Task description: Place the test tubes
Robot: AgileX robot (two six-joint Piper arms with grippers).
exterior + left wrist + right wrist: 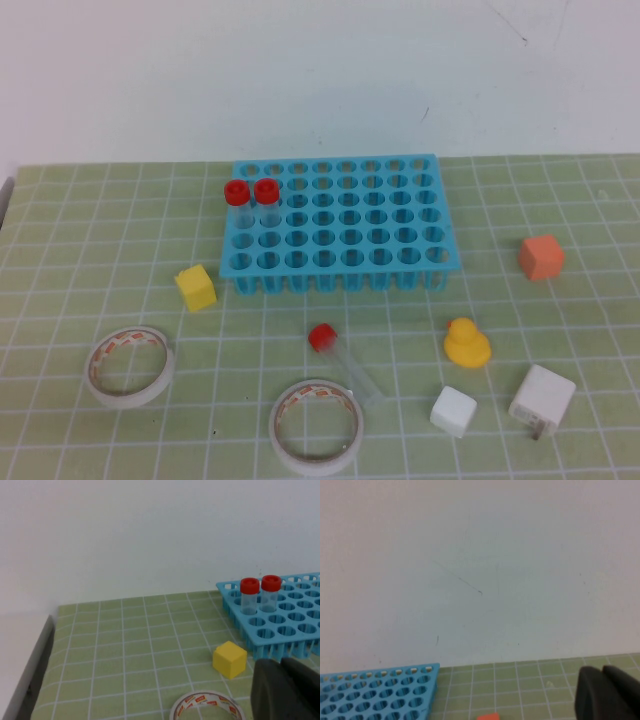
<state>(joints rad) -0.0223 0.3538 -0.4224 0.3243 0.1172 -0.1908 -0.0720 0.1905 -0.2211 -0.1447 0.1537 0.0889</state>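
Observation:
A blue tube rack (340,225) stands at the middle of the green mat. Two red-capped test tubes (251,200) stand upright in holes at its left end, also seen in the left wrist view (260,594). A third red-capped tube (343,361) lies flat on the mat in front of the rack. Neither arm shows in the high view. My left gripper (281,667) is shut and empty, held back from the rack's (280,620) left end. My right gripper (602,674) is shut and empty, off to the right of the rack (377,692).
A yellow cube (196,288) sits left of the rack, an orange cube (541,257) to its right. Two tape rolls (129,366) (315,424), a yellow duck (466,343), a white cube (453,411) and a white charger (541,400) lie along the front.

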